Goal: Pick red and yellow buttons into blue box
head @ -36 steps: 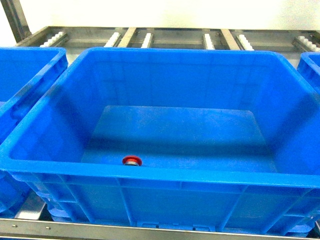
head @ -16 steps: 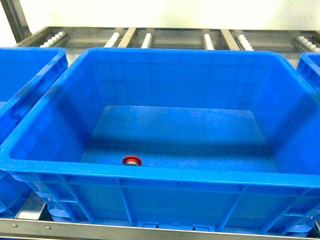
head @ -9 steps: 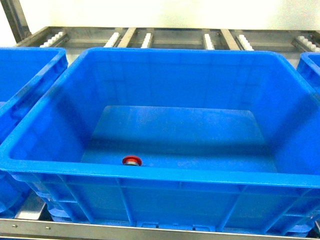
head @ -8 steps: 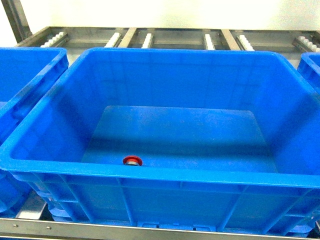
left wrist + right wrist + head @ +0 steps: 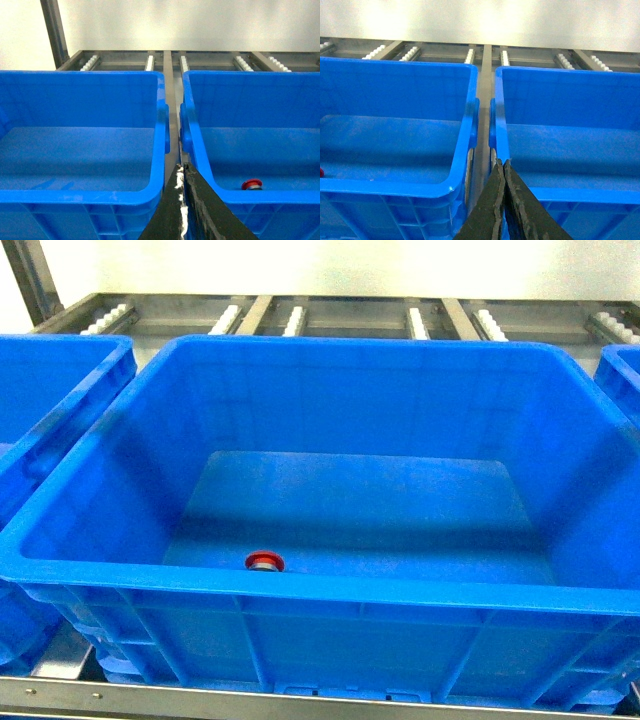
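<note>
The blue box (image 5: 400, 592) fills the head view, deep and thick-rimmed. The red button (image 5: 265, 561) lies on its floor against the near wall, left of centre. The yellow button is out of view. In the left wrist view my left gripper (image 5: 182, 167) is shut on nothing, tips over the gap between two crates, with the red button (image 5: 251, 184) to its right inside the blue box (image 5: 260, 197). My right gripper (image 5: 503, 162) is shut and empty, pointing at the gap to the right of the blue box (image 5: 385, 186). Neither gripper shows in the head view.
A second blue crate (image 5: 60, 390) stands close on the left and a third (image 5: 622, 370) at the right edge. Behind them runs a steel roller rack (image 5: 300, 315). A metal rail (image 5: 200, 700) crosses in front of the crates.
</note>
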Tool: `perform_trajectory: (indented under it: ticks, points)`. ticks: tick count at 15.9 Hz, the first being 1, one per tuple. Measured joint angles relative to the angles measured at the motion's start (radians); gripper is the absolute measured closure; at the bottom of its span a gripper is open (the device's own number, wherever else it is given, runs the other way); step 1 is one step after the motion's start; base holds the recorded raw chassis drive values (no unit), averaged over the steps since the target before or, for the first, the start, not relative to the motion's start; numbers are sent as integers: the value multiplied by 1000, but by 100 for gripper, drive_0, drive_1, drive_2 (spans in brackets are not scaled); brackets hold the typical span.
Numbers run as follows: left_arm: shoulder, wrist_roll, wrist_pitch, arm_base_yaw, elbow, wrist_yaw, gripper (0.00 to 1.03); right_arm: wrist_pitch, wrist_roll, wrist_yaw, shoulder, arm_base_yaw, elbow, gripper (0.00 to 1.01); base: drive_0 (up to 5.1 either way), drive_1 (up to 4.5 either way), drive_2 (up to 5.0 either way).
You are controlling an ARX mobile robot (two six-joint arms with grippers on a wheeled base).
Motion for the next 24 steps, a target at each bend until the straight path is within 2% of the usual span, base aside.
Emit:
perform_trajectory:
  ticks: [2, 3, 10, 11, 24]
  points:
    - [0, 0, 0, 0, 0, 0, 101, 0, 0, 0, 0, 0, 0, 99, 0, 0, 0]
    - [0, 0, 0, 0, 0, 0, 99, 0, 0, 0, 0, 0, 0, 89, 0, 0, 0]
    - [0, 0, 0, 0, 0, 0, 14, 0, 0, 0, 0, 0, 0, 2, 0, 0, 0]
    - [0, 1, 0, 0, 0, 0, 4, 0, 0, 0, 0, 0, 0, 2, 0, 0, 0]
    - [0, 1, 0, 0, 0, 0, 5, 0, 0, 0, 0, 0, 0, 3, 0, 0, 0]
